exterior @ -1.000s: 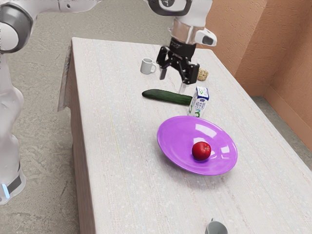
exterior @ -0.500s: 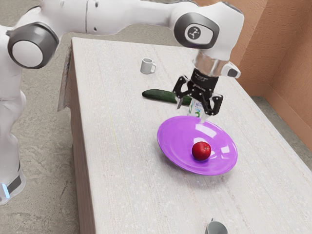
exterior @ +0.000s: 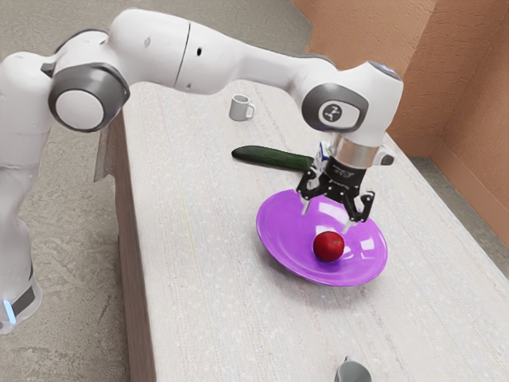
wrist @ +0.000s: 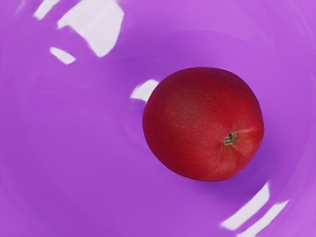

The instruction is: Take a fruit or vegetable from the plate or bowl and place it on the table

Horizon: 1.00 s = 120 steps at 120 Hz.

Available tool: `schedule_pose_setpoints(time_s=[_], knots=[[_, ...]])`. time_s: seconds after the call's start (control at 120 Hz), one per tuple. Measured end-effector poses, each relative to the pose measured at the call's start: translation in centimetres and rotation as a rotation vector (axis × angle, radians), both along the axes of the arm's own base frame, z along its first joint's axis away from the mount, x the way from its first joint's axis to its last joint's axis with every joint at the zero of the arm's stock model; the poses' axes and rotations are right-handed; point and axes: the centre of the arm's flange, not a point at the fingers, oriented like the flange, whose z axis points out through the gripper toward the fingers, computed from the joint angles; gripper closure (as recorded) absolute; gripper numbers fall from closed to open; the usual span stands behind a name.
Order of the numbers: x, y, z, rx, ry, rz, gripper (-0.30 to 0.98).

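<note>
White arm (exterior: 231, 60), dark grey joint rings (exterior: 97, 78), black emblem (exterior: 331, 113), black hand (exterior: 326, 218), pale fingertips (exterior: 347, 226).

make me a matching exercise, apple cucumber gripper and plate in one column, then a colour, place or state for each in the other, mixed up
Column one
1. apple
2. cucumber
3. gripper
4. plate

Column two
A. open, held above something purple
B. dark green, lying on the table
C. purple and glossy, with one fruit in it
D. red and round, with nothing gripping it

Right pairs: 1-D, 2-B, 3-A, 4-C
</note>
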Motion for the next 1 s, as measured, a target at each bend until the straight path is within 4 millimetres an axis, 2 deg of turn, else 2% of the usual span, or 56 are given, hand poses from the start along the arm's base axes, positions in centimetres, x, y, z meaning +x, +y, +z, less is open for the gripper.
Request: schedule_pose_setpoints(time_s=[0.133,0.25,0.55,1.0], knots=[[0.0,1.0,-2.4,-0.012,0.023,0.05,0.0],[0.4,2.3,-3.3,-0.025,0.022,0.097,0.0],[1.0,1.3,-3.6,-0.037,-0.01,0.13,0.0],[2.4,1.5,-6.8,-0.048,0.001,0.2,0.0]])
